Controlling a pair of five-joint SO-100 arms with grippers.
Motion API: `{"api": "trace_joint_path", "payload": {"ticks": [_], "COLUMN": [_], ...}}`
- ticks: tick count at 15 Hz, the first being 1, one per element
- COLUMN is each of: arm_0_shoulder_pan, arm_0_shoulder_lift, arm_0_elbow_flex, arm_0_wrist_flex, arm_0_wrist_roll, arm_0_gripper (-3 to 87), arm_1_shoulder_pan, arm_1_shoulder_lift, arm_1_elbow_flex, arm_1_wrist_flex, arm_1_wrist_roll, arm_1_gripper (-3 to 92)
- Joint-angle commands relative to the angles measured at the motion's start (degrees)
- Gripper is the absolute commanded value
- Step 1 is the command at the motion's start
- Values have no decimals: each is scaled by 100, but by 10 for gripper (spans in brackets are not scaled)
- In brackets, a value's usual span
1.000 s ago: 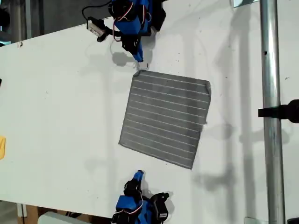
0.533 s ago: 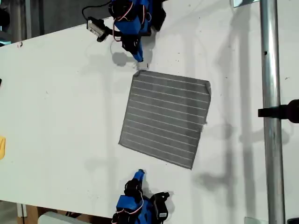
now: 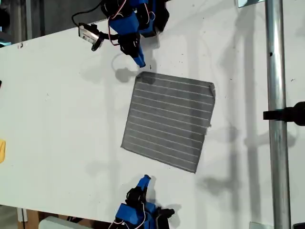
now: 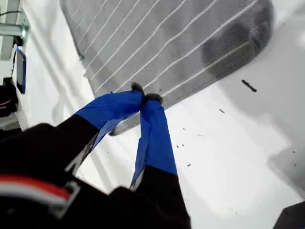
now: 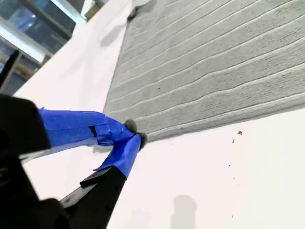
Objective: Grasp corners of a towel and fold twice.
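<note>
The grey striped towel [image 3: 169, 119] lies flat on the white table [image 3: 57, 109], all its corners on the surface. My first gripper [image 3: 140, 62] is the blue one at the exterior view's top. It is shut, holds nothing, and its tip hangs just off the towel's nearest corner [image 3: 139, 75], which lies in shadow. In the first wrist view the closed fingertips [image 4: 145, 98] show against the towel [image 4: 167, 43] edge. My second gripper [image 3: 145, 180], at the exterior view's bottom, is shut and empty, a short way from the corner [image 3: 123, 147]. In its wrist view the tips [image 5: 136, 133] sit just before the towel [image 5: 214, 62] edge.
A metal pole [image 3: 276, 114] with a black clamp [image 3: 288, 114] runs down the exterior view's right. A yellow object [image 3: 2, 150] shows at that view's left edge. The table's edge runs along the exterior view's top left and bottom.
The first arm has swung, its wrist camera moving toward the exterior view's left and its shadow now falling on the towel corner. The second arm has shifted slightly. The towel has not moved.
</note>
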Motion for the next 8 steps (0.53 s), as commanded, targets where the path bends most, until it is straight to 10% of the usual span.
{"api": "trace_joint_path", "payload": {"ticks": [1, 8], "arm_0_shoulder_pan": [255, 1283], "arm_0_shoulder_lift": [-1811, -4570], "arm_0_elbow_flex": [-1512, -3771], "arm_0_wrist_flex": [-158, -536], "arm_0_wrist_roll": [44, 492], "arm_0_gripper": [-29, -29], "arm_1_shoulder_pan": [-448, -1811], "arm_1_shoulder_lift": [-1125, -5572], "arm_1_elbow_flex": [-1222, -5273], "arm_1_wrist_flex": [-202, 220], "arm_1_wrist_roll": [-97, -439], "arm_1_gripper": [-3, -3]}}
